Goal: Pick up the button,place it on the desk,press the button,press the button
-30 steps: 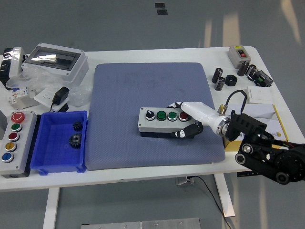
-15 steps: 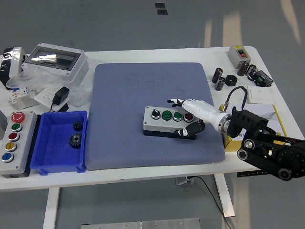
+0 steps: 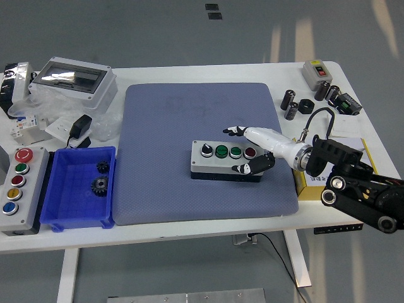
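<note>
A gray button box [image 3: 226, 158] with 4 buttons lies flat on the blue mat [image 3: 189, 126], toward the mat's 4 o'clock side. The right hand [image 3: 255, 149] comes in from 3 o'clock and sits at the box's right end. Its fingers [image 3: 235, 131] are spread out past the far side of the box and its thumb [image 3: 247, 168] is at the near side. The fingers look loose, not squeezing the box. At 9 o'clock from the mat sits a blue bin [image 3: 79, 187], and inside it are 2 small dark gears [image 3: 100, 179]. Just past the bin at 9 o'clock lies a second gray button box [image 3: 17, 189] with 5 buttons: red, green, dark red, yellow and blue. At 10 o'clock there is a gray box with a clear lid [image 3: 74, 80]; I cannot tell what is in it. At 2 o'clock a small gray switch box [image 3: 314, 72] stands near some little black parts [image 3: 297, 105].
</note>
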Robot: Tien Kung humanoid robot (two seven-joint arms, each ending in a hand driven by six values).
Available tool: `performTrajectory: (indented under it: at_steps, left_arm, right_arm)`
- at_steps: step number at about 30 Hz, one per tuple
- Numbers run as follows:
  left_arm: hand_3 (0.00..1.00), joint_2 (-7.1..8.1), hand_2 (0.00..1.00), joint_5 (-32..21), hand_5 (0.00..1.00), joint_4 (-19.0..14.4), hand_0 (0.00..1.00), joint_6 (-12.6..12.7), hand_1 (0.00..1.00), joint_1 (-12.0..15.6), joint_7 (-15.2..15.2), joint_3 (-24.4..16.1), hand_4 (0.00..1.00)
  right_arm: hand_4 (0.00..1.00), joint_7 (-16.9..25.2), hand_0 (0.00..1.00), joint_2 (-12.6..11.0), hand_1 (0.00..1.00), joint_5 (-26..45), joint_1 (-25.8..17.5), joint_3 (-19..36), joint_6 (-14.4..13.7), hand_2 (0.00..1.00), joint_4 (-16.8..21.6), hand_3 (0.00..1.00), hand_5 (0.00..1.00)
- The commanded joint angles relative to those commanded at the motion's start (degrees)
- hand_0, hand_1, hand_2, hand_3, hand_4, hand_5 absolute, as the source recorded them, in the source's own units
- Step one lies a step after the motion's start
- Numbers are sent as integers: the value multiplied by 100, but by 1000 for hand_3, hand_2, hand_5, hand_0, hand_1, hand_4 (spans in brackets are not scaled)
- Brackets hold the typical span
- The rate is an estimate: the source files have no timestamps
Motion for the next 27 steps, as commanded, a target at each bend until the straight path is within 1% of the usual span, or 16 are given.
performTrajectory:
  at_steps: [3,5,7,8,11,13,17,19,21,22,24,27]
  left_arm:
    - [602,-10,567,15,156,-5,643,-10,633,4,8,-15,605]
    - [602,-18,566,19,155,-7,643,-13,633,10,13,-22,607]
    - [602,-26,566,17,155,-9,643,-13,633,15,16,-25,607]
    - [602,-31,566,14,155,-9,643,-12,633,19,18,-25,607]
    - [602,-42,566,5,151,-15,643,-4,633,28,37,-25,609]
    - [602,-47,566,-2,151,-17,643,0,633,32,47,-22,609]
    - [601,-52,565,-1,149,-18,644,2,633,29,52,-25,610]
    - [601,-55,565,-6,149,-19,644,0,633,31,55,-22,610]
    - [601,-55,565,-9,149,-20,644,-1,633,34,61,-21,610]
    - [601,-53,564,-11,149,-21,644,-2,633,36,63,-20,610]
    - [601,-47,564,-10,149,-23,644,-3,633,38,67,-23,610]
    - [601,-35,564,-14,149,-25,644,-3,633,37,72,-24,610]
  right_arm:
    - [810,13,998,-78,916,82,-11,70,61,922,92,942,116]
    - [820,12,998,-191,915,182,-41,219,130,923,240,950,112]
    - [820,2,998,-350,915,364,-104,428,205,923,438,950,112]
    - [820,-35,998,-466,915,505,-158,577,231,923,578,950,112]
    - [823,-336,998,-727,914,745,-261,916,48,925,908,955,102]
    - [823,-588,998,-858,914,824,-283,1086,8,925,1116,955,102]
    - [840,-1146,998,-1069,915,1223,-205,1318,456,926,1533,959,116]
    - [840,-1462,998,-1136,915,1492,-62,1435,793,926,1699,959,116]
    - [840,-1729,998,-1172,915,1739,94,1453,1109,926,1758,959,116]
    - [818,-1850,976,-1185,913,1867,188,1422,1267,922,1765,956,144]
    - [818,-2113,976,-1202,913,2163,390,1322,1605,922,1757,956,144]
    - [818,-2417,976,-1167,913,2550,646,1165,2012,922,1700,956,144]
